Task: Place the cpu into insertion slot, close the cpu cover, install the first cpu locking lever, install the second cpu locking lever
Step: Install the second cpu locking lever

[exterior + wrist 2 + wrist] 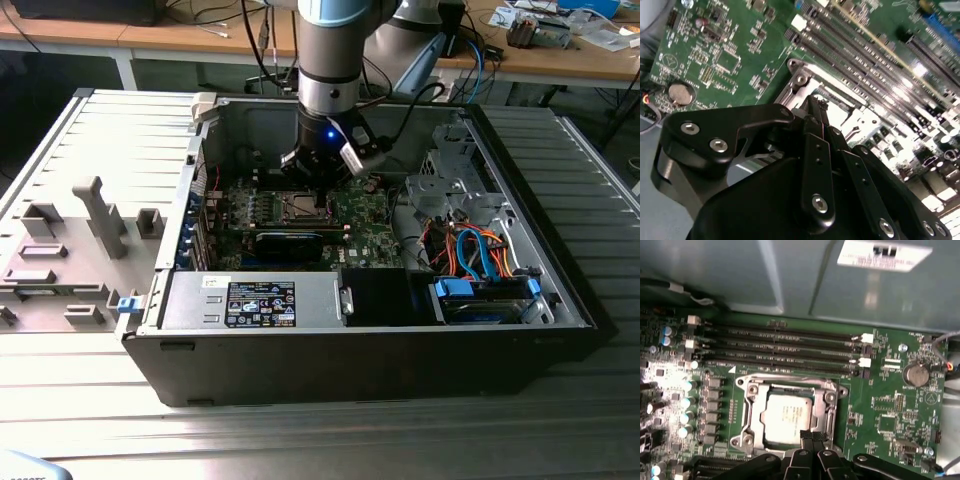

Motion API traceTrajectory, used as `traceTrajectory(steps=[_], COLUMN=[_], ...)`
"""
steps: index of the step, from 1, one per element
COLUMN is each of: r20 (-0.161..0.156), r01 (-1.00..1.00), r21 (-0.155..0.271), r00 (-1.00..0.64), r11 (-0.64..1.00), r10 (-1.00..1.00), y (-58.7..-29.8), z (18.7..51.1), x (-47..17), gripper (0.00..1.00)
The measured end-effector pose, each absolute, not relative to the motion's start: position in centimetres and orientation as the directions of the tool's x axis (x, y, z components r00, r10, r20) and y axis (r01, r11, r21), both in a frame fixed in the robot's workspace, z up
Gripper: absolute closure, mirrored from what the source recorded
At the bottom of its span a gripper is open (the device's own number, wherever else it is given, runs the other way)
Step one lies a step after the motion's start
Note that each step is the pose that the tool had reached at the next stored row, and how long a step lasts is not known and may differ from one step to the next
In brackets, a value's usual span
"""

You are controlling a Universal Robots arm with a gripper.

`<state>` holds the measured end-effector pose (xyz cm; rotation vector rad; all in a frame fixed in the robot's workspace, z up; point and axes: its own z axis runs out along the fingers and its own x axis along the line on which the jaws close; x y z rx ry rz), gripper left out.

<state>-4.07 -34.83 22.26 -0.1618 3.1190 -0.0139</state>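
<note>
One cpu in socket, one cpu cover framing it. Four black memory slots in parallel rows. One coin cell battery. One gripper. One open computer case, one robot arm, one grey fixture tray beside case.
</note>
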Motion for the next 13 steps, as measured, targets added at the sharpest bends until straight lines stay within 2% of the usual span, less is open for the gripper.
traceTrajectory(steps=[10,13], r20=[-0.021,-0.024], r01=[-0.103,-0.103], r21=[0.016,0.052], r00=[-0.994,-0.994], r11=[0.995,0.993], r10=[-0.103,-0.102], y=[-35.8,-36.0], z=[22.3,22.3], x=[-4.1,-4.1], gripper=[0.89,0.89])
